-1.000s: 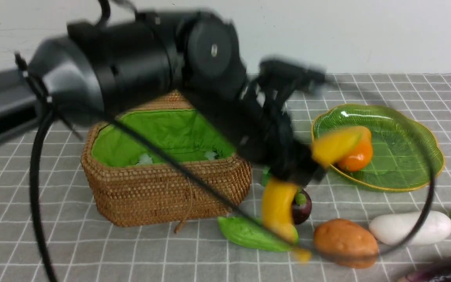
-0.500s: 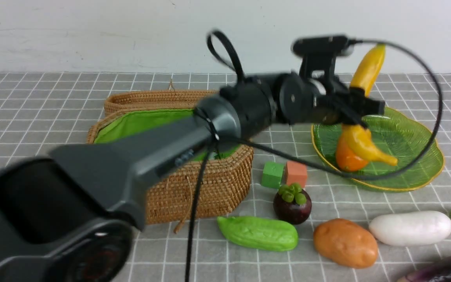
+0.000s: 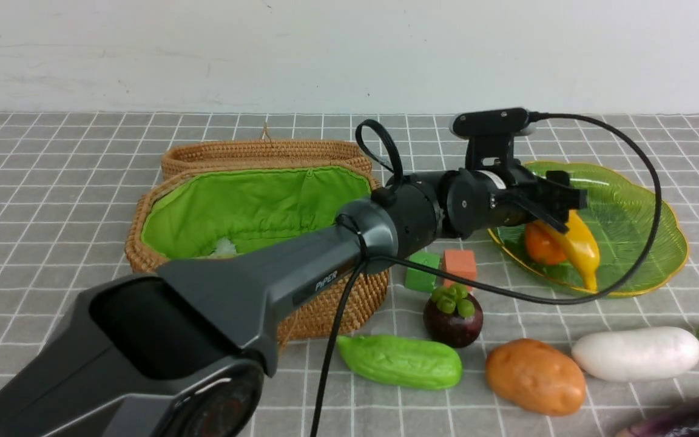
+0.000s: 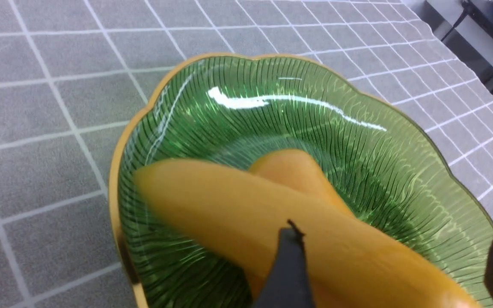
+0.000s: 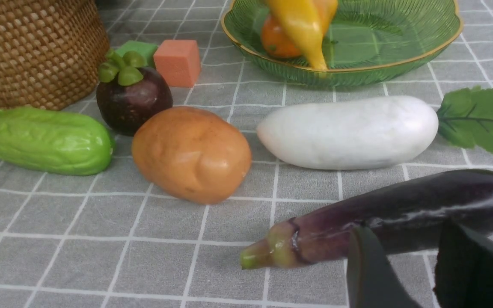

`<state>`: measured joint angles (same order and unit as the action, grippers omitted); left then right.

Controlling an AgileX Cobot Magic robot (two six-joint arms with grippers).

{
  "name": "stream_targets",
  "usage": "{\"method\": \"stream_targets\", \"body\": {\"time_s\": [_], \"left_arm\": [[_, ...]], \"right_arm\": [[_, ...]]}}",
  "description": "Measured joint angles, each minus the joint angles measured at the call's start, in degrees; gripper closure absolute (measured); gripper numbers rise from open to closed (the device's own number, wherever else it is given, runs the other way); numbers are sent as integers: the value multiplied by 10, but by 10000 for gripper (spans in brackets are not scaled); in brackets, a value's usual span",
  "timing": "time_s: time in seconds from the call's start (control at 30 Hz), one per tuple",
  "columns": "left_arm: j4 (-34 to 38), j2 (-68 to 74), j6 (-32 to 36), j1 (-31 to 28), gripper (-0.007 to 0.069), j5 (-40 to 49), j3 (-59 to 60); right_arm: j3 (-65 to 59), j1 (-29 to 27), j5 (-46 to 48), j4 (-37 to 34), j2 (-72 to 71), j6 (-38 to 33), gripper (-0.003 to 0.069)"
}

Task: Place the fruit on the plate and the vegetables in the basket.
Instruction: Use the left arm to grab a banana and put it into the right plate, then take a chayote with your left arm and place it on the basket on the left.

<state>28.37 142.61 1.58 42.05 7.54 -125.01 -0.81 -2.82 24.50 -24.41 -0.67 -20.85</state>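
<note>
L gripper (image 3: 560, 203), jaws spread, above plate (image 3: 634, 206) w/ banana (image 3: 580, 246) leaning on mango (image 3: 534, 246) inside; basket (image 3: 143, 212) open, green lining showing.

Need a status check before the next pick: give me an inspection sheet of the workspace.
Surface: grey checked cloth, flat, no spill seen.
Job's things: banana leaning on mango in the plate; mangosteen, gourd, potato, radish, eggplant on the cloth; basket open, no vegetable seen inside, lid behind it.
Clutter: green cube and orange cube between basket and plate.
Hands: left hand open over the banana; right hand open near the eggplant, holding nothing.
Cables: black cable loops across the plate in the front view.
Surroundings: white wall behind the cloth.
</note>
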Motion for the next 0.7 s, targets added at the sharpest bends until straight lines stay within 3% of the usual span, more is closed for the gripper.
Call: {"method": "stream_targets", "body": {"time_s": [0.3, 0.43, 0.7], "left_arm": [[-50, -25, 25, -1, 50, 91, -6], [-130, -107, 40, -2, 83, 233, -6], [-131, -328, 46, -77, 168, 463, 42]], "right_arm": [[0, 0, 0, 0, 0, 0, 418], [0, 0, 0, 0, 0, 0, 418], [0, 0, 0, 0, 0, 0, 418]]}}
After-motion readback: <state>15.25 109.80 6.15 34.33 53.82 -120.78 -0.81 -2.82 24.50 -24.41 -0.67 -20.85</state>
